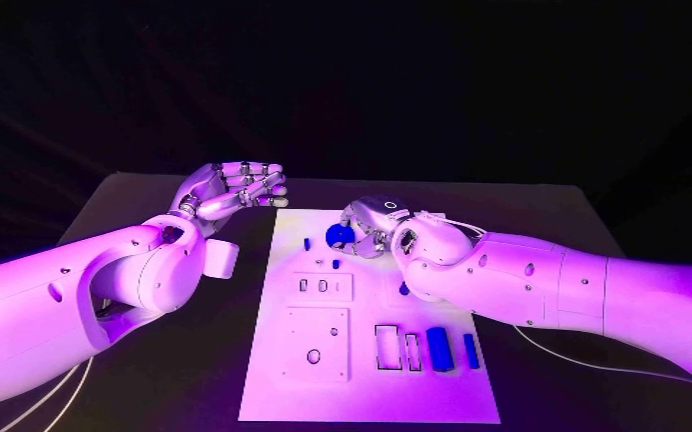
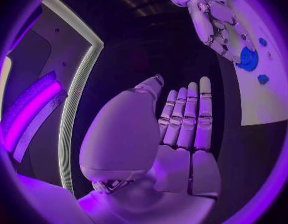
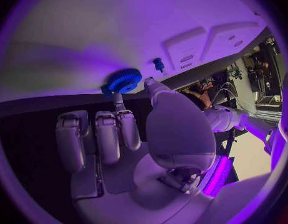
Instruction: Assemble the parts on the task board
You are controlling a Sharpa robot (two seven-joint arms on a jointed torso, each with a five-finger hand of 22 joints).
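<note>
The white task board point(image 1: 369, 392) lies in the middle of the table. A blue gear point(image 1: 340, 236) is held above its far end. My right hand point(image 1: 381, 222) reaches over it; in the right wrist view a fingertip point(image 3: 118, 100) and the thumb meet the rim of the gear point(image 3: 124, 79), holding it above the board point(image 3: 88, 40). The left wrist view shows the same gear point(image 2: 248, 58) under the right hand point(image 2: 216, 22). My left hand point(image 1: 231, 190) hovers left of the board, holding nothing, thumb apart from the fingers point(image 2: 188, 117).
Small blue pegs point(image 1: 306, 243) point(image 1: 336, 263) point(image 1: 404, 290) stand on the board, one close to the gear point(image 3: 159, 63). Two blue blocks point(image 1: 438, 348) point(image 1: 470, 350) lie beside rectangular slots point(image 1: 387, 346) at the near right. Raised white plates point(image 1: 320, 286) occupy the board's left half.
</note>
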